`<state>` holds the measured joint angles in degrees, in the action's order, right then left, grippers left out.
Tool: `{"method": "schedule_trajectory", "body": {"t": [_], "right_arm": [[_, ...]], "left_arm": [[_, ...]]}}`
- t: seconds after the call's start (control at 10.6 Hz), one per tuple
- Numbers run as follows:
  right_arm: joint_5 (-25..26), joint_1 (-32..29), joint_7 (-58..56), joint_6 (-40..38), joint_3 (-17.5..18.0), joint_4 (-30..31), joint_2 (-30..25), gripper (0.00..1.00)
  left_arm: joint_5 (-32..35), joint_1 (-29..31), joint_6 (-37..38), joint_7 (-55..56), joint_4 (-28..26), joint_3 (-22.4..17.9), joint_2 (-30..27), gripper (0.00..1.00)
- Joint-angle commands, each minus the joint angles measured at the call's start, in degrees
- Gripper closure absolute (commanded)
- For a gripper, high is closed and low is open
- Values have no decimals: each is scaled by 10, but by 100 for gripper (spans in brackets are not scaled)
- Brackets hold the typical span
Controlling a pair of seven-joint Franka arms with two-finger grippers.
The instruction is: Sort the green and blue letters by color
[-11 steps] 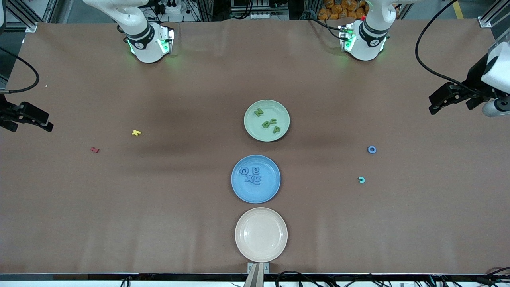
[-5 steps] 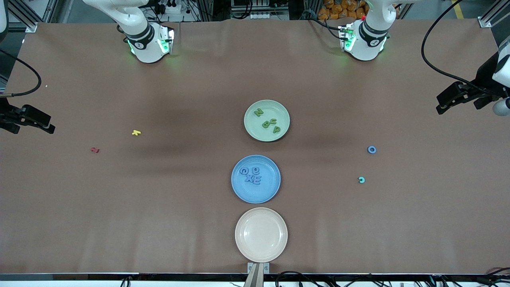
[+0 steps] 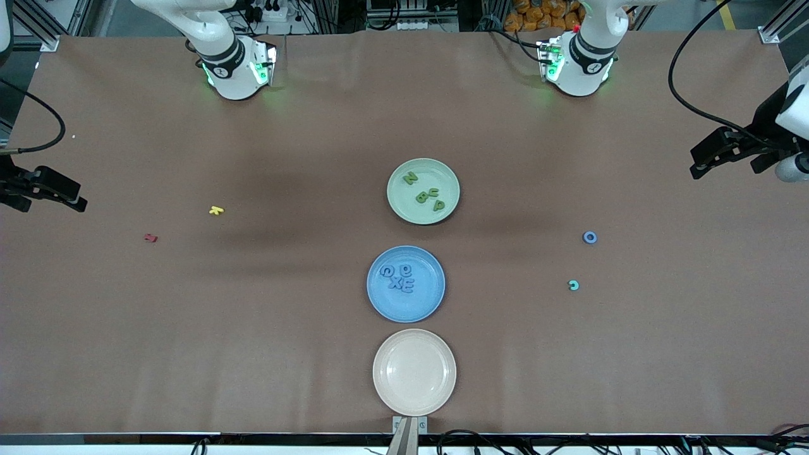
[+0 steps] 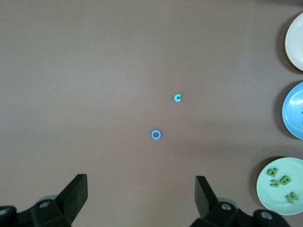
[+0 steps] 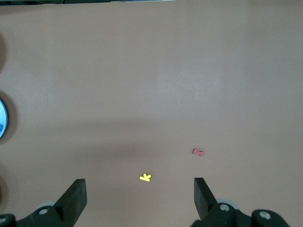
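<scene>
Left gripper (image 3: 697, 169): up in the air over the left arm's end of the table, fingers (image 4: 75, 191) spread wide apart, nothing between them. Below it and toward the table's middle, two loose letters on the brown table (image 3: 253, 328): a blue O (image 3: 590, 237) and a teal C (image 3: 573, 285), near each other but not touching (both also plain in the left wrist view, O (image 4: 156, 135) and C (image 4: 177, 98), out ahead of the fingertips).

Right gripper (image 3: 77, 203): likewise aloft, over the right arm's end of the table, fingers (image 5: 75, 194) spread wide, holding nothing. Out ahead of it on the table: a yellow letter (image 3: 216, 210) and a red letter (image 3: 150, 238), well apart from each other.

Midway between the two grippers, three plates in a row running toward the front camera. Farthest from that camera: green plate (image 3: 399, 208) holding four green letters (image 3: 425, 192). Next: blue plate (image 3: 379, 300) holding four blue letters (image 3: 398, 277), clustered and partly touching. Nearest the camera: cream plate (image 3: 414, 371), nothing seen in it. Plates close together but apart.
</scene>
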<state>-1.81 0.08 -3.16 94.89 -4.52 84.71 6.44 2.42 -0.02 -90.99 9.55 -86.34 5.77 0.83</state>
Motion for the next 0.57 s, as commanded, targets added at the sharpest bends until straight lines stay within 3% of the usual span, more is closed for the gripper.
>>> {"method": "schedule_trajectory", "body": {"t": [0.0, 0.47], "right_arm": [[6, -8, 3, -5, 6, -4, -2, 0], [6, -8, 4, -5, 5, -4, -1, 0]], "left_arm": [[-10, 2, 14, -52, 6, 1, -6, 0], [-21, 1, 15, -53, 6, 2, -7, 0]]}}
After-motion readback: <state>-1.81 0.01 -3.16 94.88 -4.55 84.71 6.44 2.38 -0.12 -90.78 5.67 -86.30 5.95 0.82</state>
